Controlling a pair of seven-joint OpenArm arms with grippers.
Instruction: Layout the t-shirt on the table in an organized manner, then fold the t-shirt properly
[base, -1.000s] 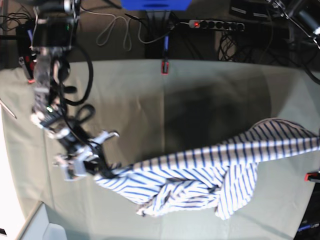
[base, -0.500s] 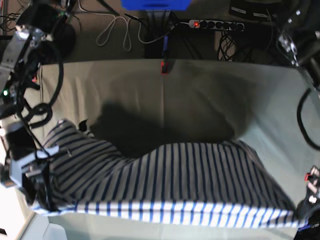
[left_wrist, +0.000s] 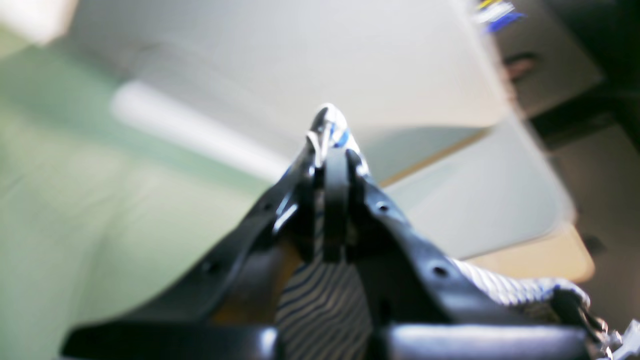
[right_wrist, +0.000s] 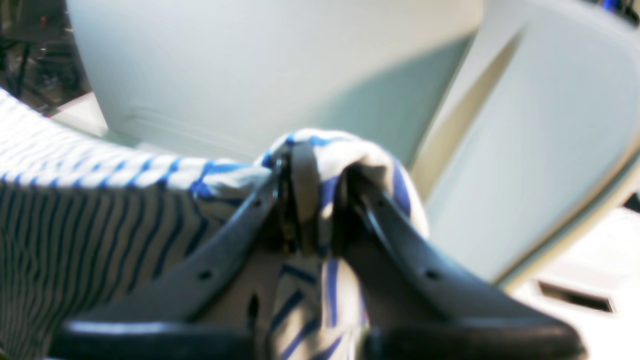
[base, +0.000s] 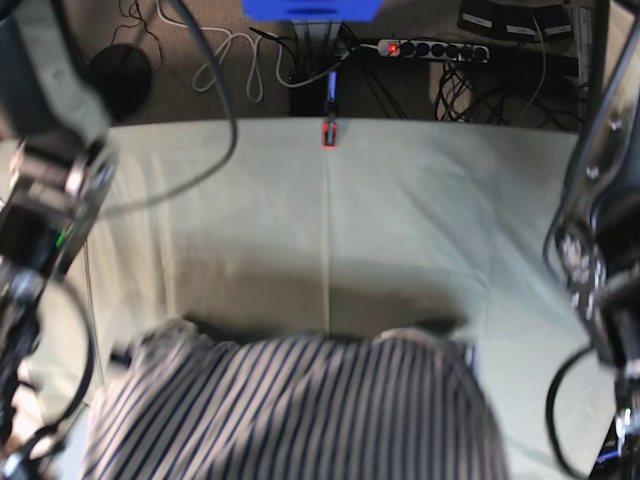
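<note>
The t-shirt (base: 300, 410), white with thin blue stripes, hangs spread wide between both arms above the table (base: 400, 200) and fills the bottom of the base view. In the left wrist view my left gripper (left_wrist: 332, 160) is shut on a pinch of the t-shirt's (left_wrist: 320, 300) edge. In the right wrist view my right gripper (right_wrist: 320, 185) is shut on a bunched fold of the t-shirt (right_wrist: 100, 200). In the base view the grippers' tips are hidden; only the right arm (base: 50, 200) and the left arm (base: 600, 250) show at the sides.
A red clamp (base: 328, 133) sits at the table's far edge. Behind it are a power strip (base: 430, 48), loose cables (base: 235, 60) and a blue object (base: 312, 8). The shirt's shadow (base: 330, 300) lies on the middle of the table.
The shirt went from a sheet stretched low over the table to one held high between the grippers. Both arms have risen and drawn apart, bringing the shirt closer to the camera.
</note>
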